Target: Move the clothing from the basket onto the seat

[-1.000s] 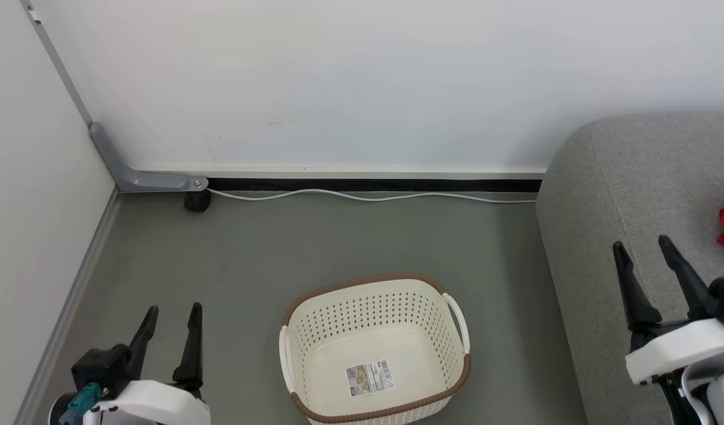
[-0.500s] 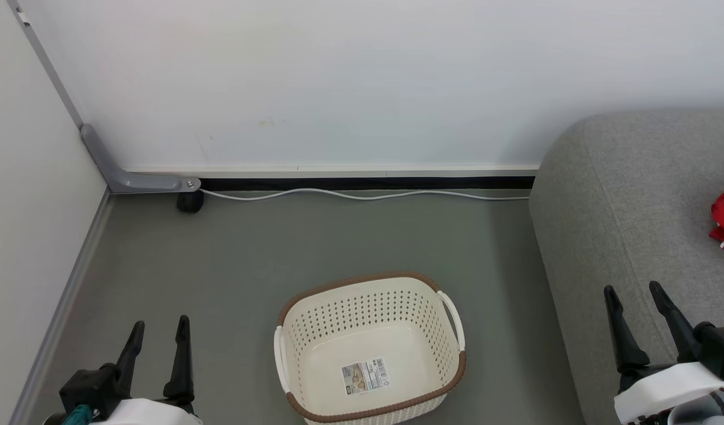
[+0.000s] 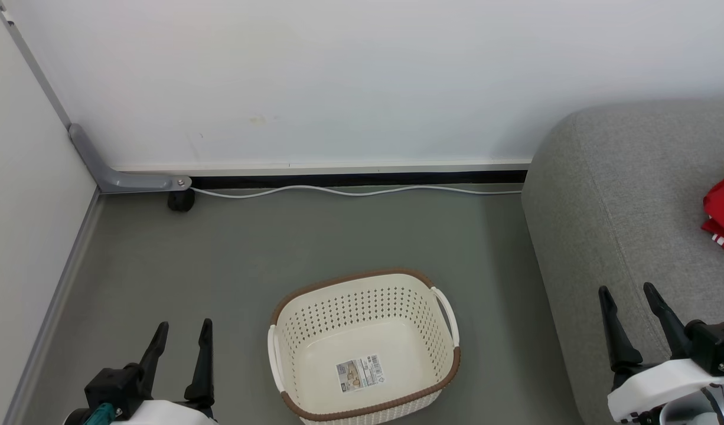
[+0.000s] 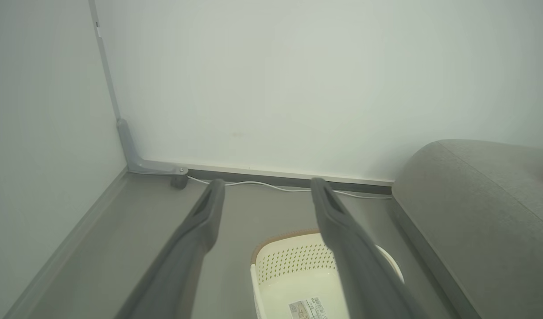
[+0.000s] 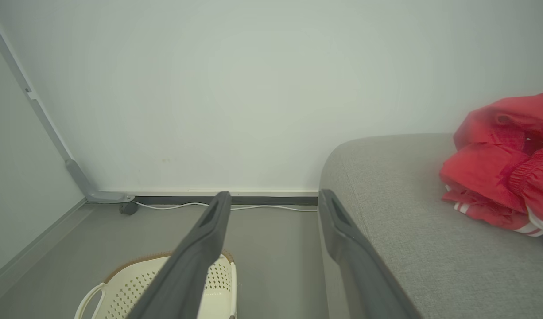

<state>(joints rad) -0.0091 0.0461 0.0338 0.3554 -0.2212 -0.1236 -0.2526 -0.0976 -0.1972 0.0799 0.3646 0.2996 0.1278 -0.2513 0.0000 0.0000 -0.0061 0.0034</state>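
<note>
Clothing [image 5: 497, 177], crumpled red with white stripes, lies on the rounded grey fabric sofa [image 5: 409, 257]; the right wrist view shows the heap, the head view just its edge. The perforated cream basket [image 3: 362, 307] sits beside the sofa. Left gripper [image 3: 185, 323] and right gripper [image 3: 625, 287] stand spread apart.

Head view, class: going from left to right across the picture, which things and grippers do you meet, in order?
left gripper → basket → right gripper → clothing. The seat is left out, since the last two overlap it.
</note>
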